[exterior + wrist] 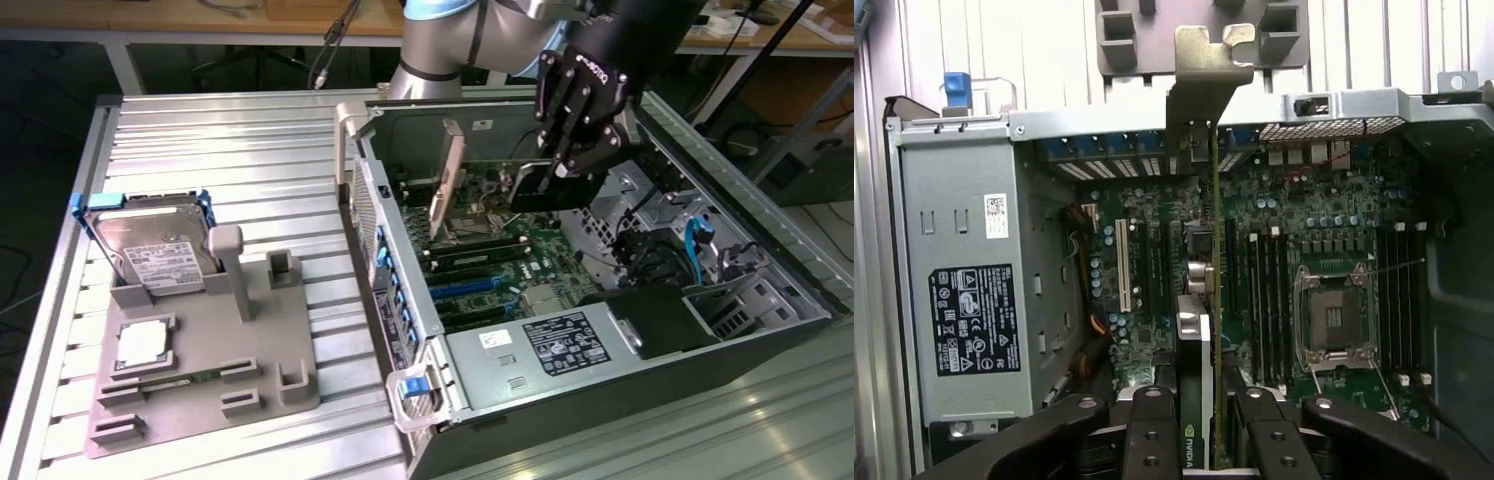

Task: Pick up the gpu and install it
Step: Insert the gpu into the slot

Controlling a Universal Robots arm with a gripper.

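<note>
On the exterior view's left, a silver hard drive (154, 255) with a white label stood in a gray tray (267, 330) on the ribbed table (200, 140). A square chip (140, 342) lay in the tray near it. Next was the open computer case (363, 200), lying on its side. Over its green board (527, 250) the gpu (451, 175) stood upright, well apart from the tray. The black end effector (567, 170) hung over the case and was clenched on the gpu. Toward the exterior view's right, mostly black cables (694, 245) crowded the case, and the power box (561, 340) sat at the near end.

The exterior view showed the card's flat black face. The wrist view showed the gpu (1199, 350) edge-on, thin and dark, pinched inside the end effector (1206, 430). Its metal end bracket (1204, 90) poked up past the back wall (1104, 120). The card stood between the power box (974, 290) and the empty chip socket (1339, 315). A white slot (1122, 265) and rows of black slots (1264, 290) lay close on either side of it. I could not tell if its lower edge touched the board.
</note>
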